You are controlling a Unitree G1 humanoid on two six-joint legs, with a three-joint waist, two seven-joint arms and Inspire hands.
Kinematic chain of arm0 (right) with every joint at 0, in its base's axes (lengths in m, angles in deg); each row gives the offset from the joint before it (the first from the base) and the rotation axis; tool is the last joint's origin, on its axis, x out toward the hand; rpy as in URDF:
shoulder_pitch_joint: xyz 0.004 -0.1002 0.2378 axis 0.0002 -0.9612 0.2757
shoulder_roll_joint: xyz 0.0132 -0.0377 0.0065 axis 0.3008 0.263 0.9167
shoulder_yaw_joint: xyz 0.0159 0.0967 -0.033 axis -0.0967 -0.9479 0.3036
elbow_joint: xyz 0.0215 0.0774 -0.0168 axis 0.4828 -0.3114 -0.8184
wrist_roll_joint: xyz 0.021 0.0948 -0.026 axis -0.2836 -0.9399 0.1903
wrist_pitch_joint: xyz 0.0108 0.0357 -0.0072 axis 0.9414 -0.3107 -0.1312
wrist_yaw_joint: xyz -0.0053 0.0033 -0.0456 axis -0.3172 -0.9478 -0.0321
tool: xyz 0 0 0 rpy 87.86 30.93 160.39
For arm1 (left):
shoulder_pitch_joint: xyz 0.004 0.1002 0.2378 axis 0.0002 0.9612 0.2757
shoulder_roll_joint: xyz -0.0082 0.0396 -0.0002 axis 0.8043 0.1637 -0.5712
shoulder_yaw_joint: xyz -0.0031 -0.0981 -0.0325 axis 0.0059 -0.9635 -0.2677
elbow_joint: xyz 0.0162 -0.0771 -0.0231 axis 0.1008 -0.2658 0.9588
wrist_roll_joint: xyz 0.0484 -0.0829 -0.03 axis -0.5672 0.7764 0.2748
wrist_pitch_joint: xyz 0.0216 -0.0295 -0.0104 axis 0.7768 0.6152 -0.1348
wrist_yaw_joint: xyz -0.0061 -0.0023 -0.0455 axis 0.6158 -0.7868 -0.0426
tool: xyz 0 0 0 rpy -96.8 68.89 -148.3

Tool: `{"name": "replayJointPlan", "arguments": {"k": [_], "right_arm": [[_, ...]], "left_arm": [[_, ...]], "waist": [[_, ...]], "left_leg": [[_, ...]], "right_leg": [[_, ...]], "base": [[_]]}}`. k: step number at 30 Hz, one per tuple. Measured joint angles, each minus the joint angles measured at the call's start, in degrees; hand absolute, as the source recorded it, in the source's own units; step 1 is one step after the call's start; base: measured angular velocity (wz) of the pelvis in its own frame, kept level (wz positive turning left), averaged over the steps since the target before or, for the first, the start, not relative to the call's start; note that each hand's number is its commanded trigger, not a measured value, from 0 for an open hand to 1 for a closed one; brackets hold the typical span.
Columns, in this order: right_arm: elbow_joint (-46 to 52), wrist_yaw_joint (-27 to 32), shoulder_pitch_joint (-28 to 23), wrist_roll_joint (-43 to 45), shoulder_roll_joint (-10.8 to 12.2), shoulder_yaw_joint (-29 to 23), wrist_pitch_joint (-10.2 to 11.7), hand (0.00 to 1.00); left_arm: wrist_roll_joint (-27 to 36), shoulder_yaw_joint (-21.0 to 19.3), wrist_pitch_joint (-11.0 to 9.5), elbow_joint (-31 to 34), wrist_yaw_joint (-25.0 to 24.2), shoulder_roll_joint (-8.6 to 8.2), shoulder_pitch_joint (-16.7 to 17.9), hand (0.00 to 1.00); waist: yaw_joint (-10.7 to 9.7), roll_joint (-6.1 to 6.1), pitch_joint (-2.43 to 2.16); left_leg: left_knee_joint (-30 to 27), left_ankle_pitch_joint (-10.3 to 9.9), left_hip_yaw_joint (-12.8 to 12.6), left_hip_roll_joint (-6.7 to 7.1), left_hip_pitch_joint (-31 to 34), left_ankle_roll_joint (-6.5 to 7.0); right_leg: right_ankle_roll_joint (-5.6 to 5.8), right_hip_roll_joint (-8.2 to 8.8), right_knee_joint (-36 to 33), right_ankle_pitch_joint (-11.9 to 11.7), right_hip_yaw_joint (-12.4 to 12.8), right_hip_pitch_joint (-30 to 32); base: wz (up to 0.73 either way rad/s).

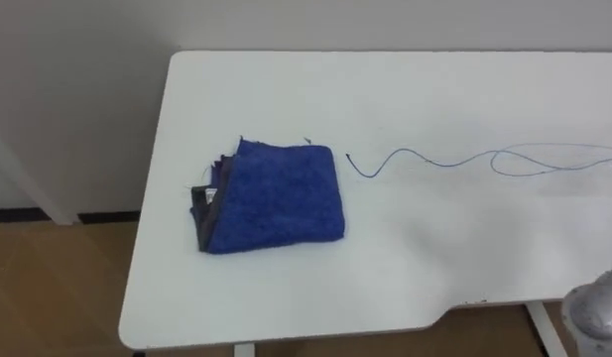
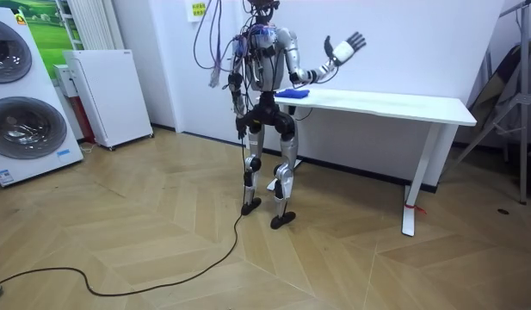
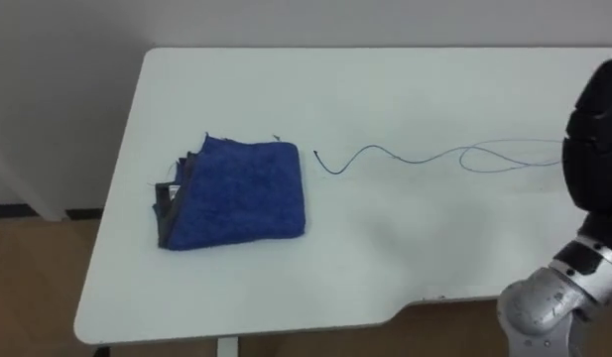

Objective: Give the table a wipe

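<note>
The right hand (image 2: 344, 47) is raised over the white table (image 1: 405, 288), fingers spread and empty, well apart from the folded blue cloth (image 1: 276, 198) (a thin blue squiggle (image 1: 366, 175) lies just beside it).

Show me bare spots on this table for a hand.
Bare: the strip between the blue cloth and the white table's far edge; the near stretch right of the cloth, below the blue line. Crowded: only around the cloth.

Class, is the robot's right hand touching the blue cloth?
Apart. Room view shows the right hand raised clear of the blue cloth on the table.
</note>
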State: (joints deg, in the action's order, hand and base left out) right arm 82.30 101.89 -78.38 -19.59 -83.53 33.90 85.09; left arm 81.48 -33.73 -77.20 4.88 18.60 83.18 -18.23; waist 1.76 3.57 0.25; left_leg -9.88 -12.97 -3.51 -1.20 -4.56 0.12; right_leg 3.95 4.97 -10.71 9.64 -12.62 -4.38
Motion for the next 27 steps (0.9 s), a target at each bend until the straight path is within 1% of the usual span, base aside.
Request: {"name": "replayJointPlan", "arguments": {"k": [2, 3, 5, 7, 9, 11, 12, 14, 16, 18, 20, 21, 22, 26, 27], "right_arm": [[0.7, -0.9, 0.9, 3.0, -0.8, 1.8, 0.1, 0.0], [1.1, -2.3, 1.0, 5.1, -1.3, 2.9, 0.2, 0.0], [1.6, -4.7, 1.3, 7.3, -2.3, 4.7, 0.2, 0.0], [4.4, -7.6, 1.3, 9.4, -3.1, 6.8, 0.0, 0.0], [6.9, -9.5, 1.5, 11.0, -3.6, 8.4, 0.2, 0.0], [8.1, -10.9, 1.7, 13.2, -3.6, 9.2, 1.2, 0.0], [8.1, -11.7, 2.4, 14.6, -3.7, 10.4, 1.3, 0.0], [8.1, -13.0, 3.3, 16.3, -3.8, 11.7, 1.5, 0.0], [7.5, -15.1, 3.8, 16.7, -4.7, 14.9, 2.1, 0.0], [7.0, -16.7, 3.8, 17.5, -4.7, 16.9, 2.6, 0.0], [6.3, -18.9, 3.8, 19.3, -4.7, 18.1, 2.6, 0.0], [6.3, -20.6, 3.9, 20.2, -4.7, 19.0, 2.4, 0.0], [6.3, -22.1, 4.0, 20.9, -4.8, 20.2, 2.4, 0.0], [6.3, -26.6, 4.0, 22.4, -4.8, 24.1, 1.9, 0.0], [6.3, -28.0, 4.0, 23.0, -4.9, 24.6, 1.9, 0.0]], "left_arm": [[0.0, 0.0, -0.2, 0.0, 0.0, 0.04, -0.1, 0.0], [0.0, 0.0, -0.5, 0.0, 0.0, 0.12, -0.2, 0.0], [0.0, 0.0, -0.6, 0.0, 0.0, 0.24, -0.2, 0.0], [0.0, 0.1, -0.6, -0.1, -0.1, 0.81, -0.3, 0.0], [-0.1, 0.9, -0.8, -0.9, -0.3, 1.49, -0.3, 0.0], [-0.4, 1.1, -0.9, -1.1, -0.7, 1.62, -0.5, 0.0], [-1.1, 1.2, -1.0, -1.2, -0.9, 1.61, -0.5, 0.0], [-2.4, 1.8, -1.1, -1.2, -1.1, 1.61, -0.9, 0.0], [-2.3, 2.8, -1.7, -1.2, -1.2, 1.69, -1.0, 0.0], [-2.4, 3.8, -1.9, -1.2, -1.7, 1.83, -1.7, 0.0], [-2.4, 3.9, -2.0, -1.2, -2.7, 1.85, -2.7, 0.0], [-2.4, 3.9, -2.3, -1.5, -3.2, 1.92, -3.0, 0.0], [-2.3, 4.0, -2.5, -2.3, -3.8, 1.98, -3.7, 0.0], [-2.3, 5.6, -2.5, -2.4, -5.6, 2.6, -4.2, 0.0], [-2.3, 6.1, -2.5, -2.4, -6.2, 3.07, -4.2, 0.0]], "waist": [[0.2, 0.25, 0.0], [0.4, 0.54, -0.02], [0.8, 0.83, 0.12], [1.7, 1.15, 0.37], [1.9, 1.15, 0.36], [2.1, 1.23, 0.31], [2.9, 1.32, 0.25], [3.3, 1.48, 0.2], [4.1, 1.59, 0.12], [4.3, 1.7, 0.06], [4.7, 1.93, 0.12], [5.1, 1.95, 0.28], [5.4, 1.93, 0.31], [5.5, 1.97, 0.29], [5.4, 2.01, 0.27]], "left_leg": [[-0.1, 0.0, 0.5, 0.02, -0.2, 0.0], [-0.1, 0.0, 0.6, 0.02, -0.2, 0.0], [-0.1, 0.0, 0.9, 0.03, 0.0, 0.0], [-0.1, 0.0, 1.2, 0.02, 0.1, 0.0], [0.0, 0.0, 1.6, 0.02, 0.1, -0.02], [0.1, 0.0, 2.0, 0.04, 0.1, -0.02], [0.2, 0.0, 2.0, 0.03, 0.1, -0.02], [0.1, 0.0, 2.0, 0.03, 0.1, -0.01], [0.1, 0.0, 2.2, 0.03, 0.0, -0.01], [0.1, 0.0, 2.7, 0.05, -0.2, -0.01], [0.1, 0.0, 3.3, 0.13, -0.2, -0.02], [0.1, 0.1, 3.3, 0.14, 0.0, -0.07], [0.1, 0.1, 3.4, 0.09, 0.2, -0.12], [0.1, 0.1, 3.5, 0.11, 0.6, -0.13], [0.1, 0.1, 3.8, 0.11, 0.8, -0.13]], "right_leg": [[0.0, 0.0, 0.1, 0.0, 0.0, -0.5], [0.0, -0.01, 0.1, 0.0, 0.0, -0.6], [0.0, -0.01, 0.1, 0.0, 0.0, -0.6], [0.0, -0.05, 0.1, 0.0, -0.1, -0.6], [0.0, -0.08, 0.2, 0.0, -0.2, -0.7], [0.0, -0.09, 0.2, 0.0, -0.2, -0.8], [0.0, -0.09, 0.2, 0.0, -0.2, -0.7], [0.0, -0.1, 0.2, 0.0, -0.3, -0.7], [0.0, -0.09, 0.2, 0.0, -0.4, -0.9], [0.0, -0.08, 0.3, 0.0, -0.9, -1.3], [-0.01, -0.07, 0.9, 0.0, -1.0, -1.6], [-0.01, -0.09, 1.2, 0.0, -1.1, -1.6], [0.0, -0.1, 1.2, 0.0, -1.6, -1.5], [-0.01, -0.09, 1.2, 0.0, -1.9, -1.5], [-0.01, -0.08, 1.2, 0.0, -2.1, -1.4]], "base": [[0.14], [0.08], [0.06], [0.07], [0.11], [0.1], [0.0], [0.0], [0.04], [0.13], [0.15], [0.06], [0.04], [0.02], [0.11]]}}
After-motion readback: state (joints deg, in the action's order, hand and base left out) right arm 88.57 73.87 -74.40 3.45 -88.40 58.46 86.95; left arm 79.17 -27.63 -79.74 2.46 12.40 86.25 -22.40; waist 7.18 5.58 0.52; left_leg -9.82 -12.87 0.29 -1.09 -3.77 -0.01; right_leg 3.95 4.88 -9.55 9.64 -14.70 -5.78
